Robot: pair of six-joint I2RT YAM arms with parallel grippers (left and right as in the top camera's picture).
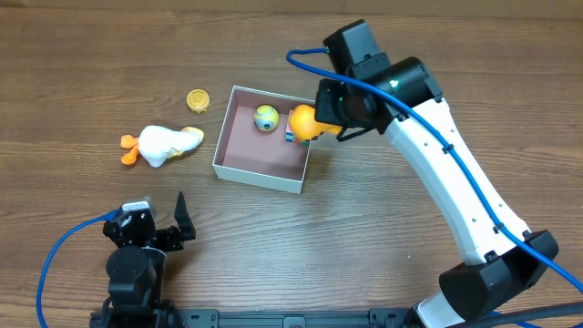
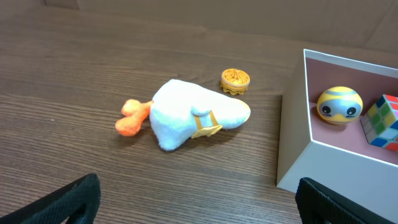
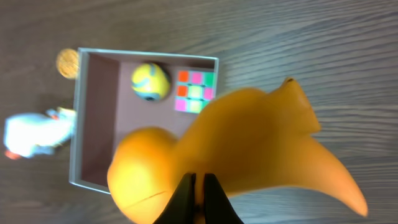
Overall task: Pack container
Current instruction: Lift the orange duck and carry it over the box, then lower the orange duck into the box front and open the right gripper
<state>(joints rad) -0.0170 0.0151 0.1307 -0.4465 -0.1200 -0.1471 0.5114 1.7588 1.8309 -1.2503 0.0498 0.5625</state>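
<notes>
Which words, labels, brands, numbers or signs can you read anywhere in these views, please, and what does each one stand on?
None can be read.
The gold coin has a raised pattern, too small to make out.
The white plush duck, yellow ball, colour cube, orange toy and box show no writing.

Left arm [image 1: 132, 269] sits folded low at the near edge of the table [image 1: 91, 55]; left gripper [image 2: 198, 180] jaws spread wide, nothing between them. Right arm [image 1: 446, 173] stretched forward and inward, wrist pitched down; right gripper [image 3: 199, 186] jaws pinched together on an orange toy [image 3: 249, 143].
</notes>
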